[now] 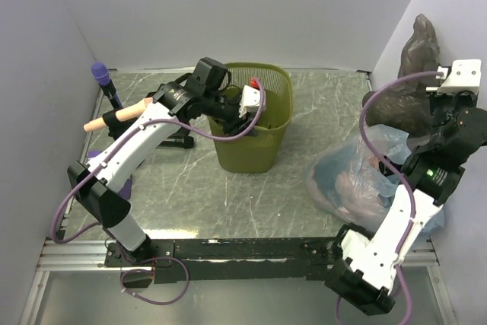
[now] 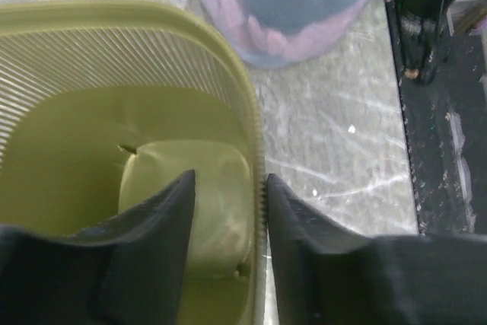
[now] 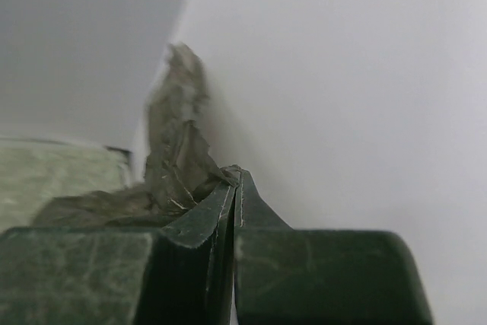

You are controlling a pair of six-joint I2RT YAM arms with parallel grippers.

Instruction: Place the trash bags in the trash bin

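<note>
The olive-green trash bin (image 1: 251,150) stands upright at the back centre of the table. My left gripper (image 1: 251,104) hangs over its near-left rim, open. In the left wrist view the left gripper (image 2: 230,179) straddles the bin's rim (image 2: 228,66), one finger inside and one outside, and the bin's floor shows bare. A dark grey crinkly trash bag (image 1: 417,51) rises against the right wall. My right gripper (image 1: 435,116) is beside it. In the right wrist view the right gripper (image 3: 237,174) is shut on a fold of that trash bag (image 3: 171,150).
A clear bluish bag (image 1: 358,180) with pinkish contents lies at the front right, and it shows as the bluish bag (image 2: 304,5) just beyond the bin. A purple-tipped object (image 1: 100,72) on a black stand sits at the back left. A black rail (image 1: 243,249) runs along the near edge.
</note>
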